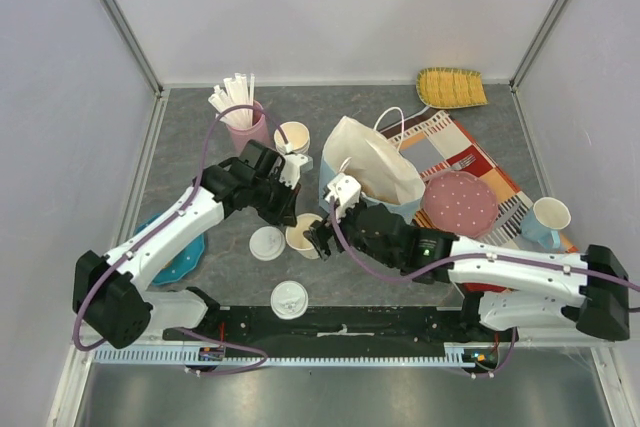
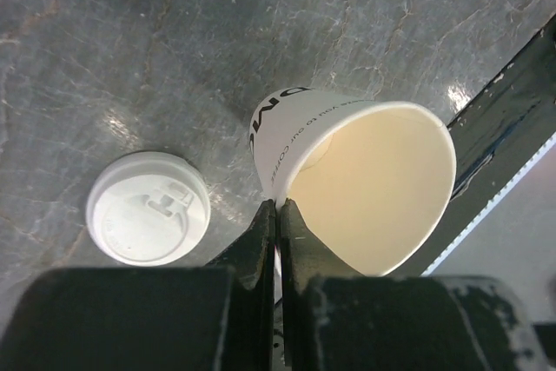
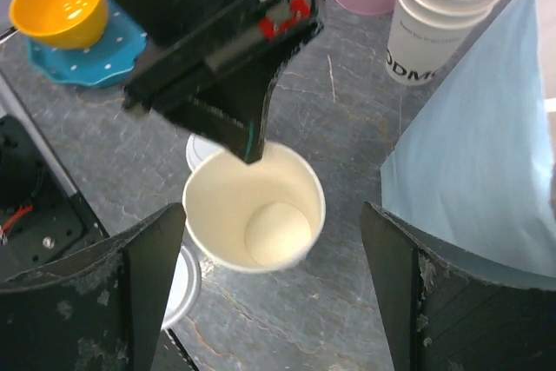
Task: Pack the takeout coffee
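Note:
No capped cup shows in any view. A lidless white paper cup (image 1: 300, 235) stands between my grippers, tilted in the left wrist view (image 2: 365, 188). My left gripper (image 1: 290, 217) is shut on its rim (image 2: 280, 206), one finger inside and one outside. My right gripper (image 1: 318, 239) is open, its fingers on either side of the cup (image 3: 252, 215) without touching it. A loose white lid (image 1: 267, 243) lies just left of the cup, also in the left wrist view (image 2: 148, 208). A second loose lid (image 1: 289, 299) lies near the front edge.
A white and pale blue paper bag (image 1: 370, 172) stands right behind the cup. A stack of lidless cups (image 1: 293, 137) and a pink cup of straws (image 1: 243, 122) stand at the back. A pink plate (image 1: 458, 200), blue mug (image 1: 548, 219) and yellow bowl (image 3: 59, 6) flank the sides.

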Controlling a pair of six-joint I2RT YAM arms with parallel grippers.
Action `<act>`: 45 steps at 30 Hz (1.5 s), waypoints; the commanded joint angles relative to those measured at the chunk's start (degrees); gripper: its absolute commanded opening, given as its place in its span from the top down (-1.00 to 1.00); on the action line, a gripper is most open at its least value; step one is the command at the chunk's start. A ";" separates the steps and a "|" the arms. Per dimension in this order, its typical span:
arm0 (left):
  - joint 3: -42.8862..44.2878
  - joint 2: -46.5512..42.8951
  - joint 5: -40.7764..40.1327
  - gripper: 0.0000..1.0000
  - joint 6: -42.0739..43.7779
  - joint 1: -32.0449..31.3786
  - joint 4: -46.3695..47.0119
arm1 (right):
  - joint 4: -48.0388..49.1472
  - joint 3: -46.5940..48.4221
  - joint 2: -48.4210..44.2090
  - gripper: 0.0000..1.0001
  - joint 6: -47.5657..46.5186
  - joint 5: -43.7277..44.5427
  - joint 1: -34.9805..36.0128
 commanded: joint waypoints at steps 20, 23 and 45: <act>-3.32 3.51 -0.52 0.95 -6.12 -1.74 6.47 | -4.98 3.21 9.77 -0.86 -27.99 -21.54 2.38; -3.49 2.90 -0.61 0.96 -5.15 -1.74 6.21 | -9.11 4.10 11.97 -0.81 -31.59 -22.24 2.38; 2.93 7.46 -9.21 0.96 4.60 -1.74 5.77 | -29.58 10.60 16.98 0.40 -40.75 -31.53 3.26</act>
